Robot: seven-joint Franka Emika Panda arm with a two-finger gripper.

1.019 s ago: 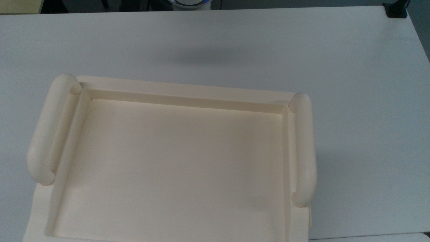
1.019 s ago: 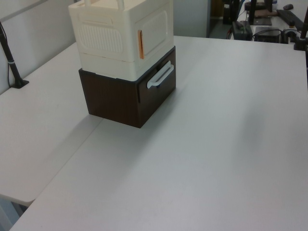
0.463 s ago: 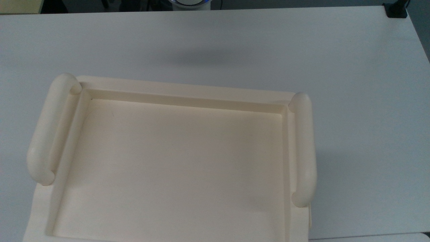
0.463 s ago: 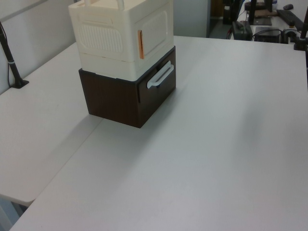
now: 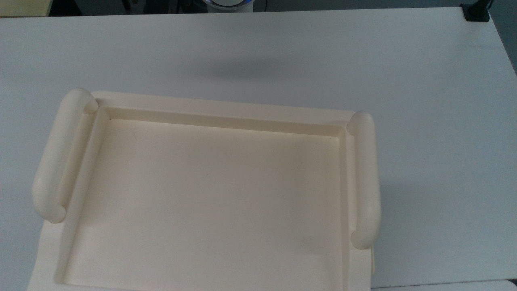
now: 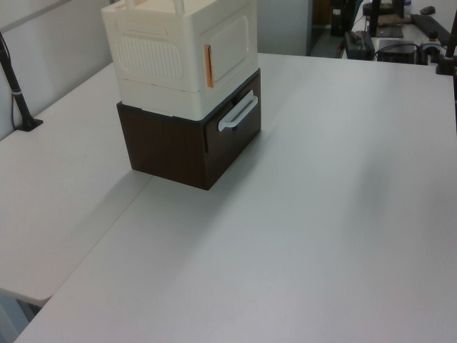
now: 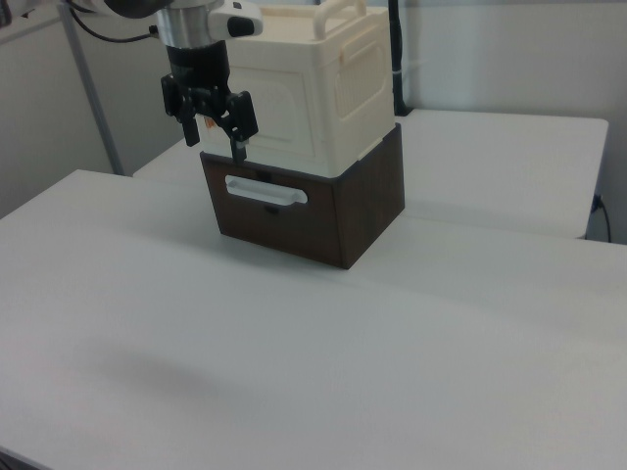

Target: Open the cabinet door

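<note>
The cream cabinet (image 6: 153,57) stands on a dark brown drawer box (image 6: 171,146). In the top view its recessed tray top (image 5: 210,202) lies between two thick rounded bars (image 5: 365,178). The cabinet door (image 6: 230,44) is the flat cream front panel above the drawer, lying flush, with an orange strip (image 6: 208,66) at the edge on the left view's left. In the right view my gripper (image 7: 214,143) hangs open, fingers pointing down, just in front of the door (image 7: 284,113) near its left edge, a little above the drawer's white handle (image 7: 265,191). Nothing is between the fingers.
The white table (image 6: 321,214) stretches wide in front of the cabinet. A black clamp and pole (image 6: 18,100) stand at the left view's left edge. The arm's base (image 5: 228,3) sits at the table's far edge in the top view. Desks with equipment (image 6: 400,28) lie beyond.
</note>
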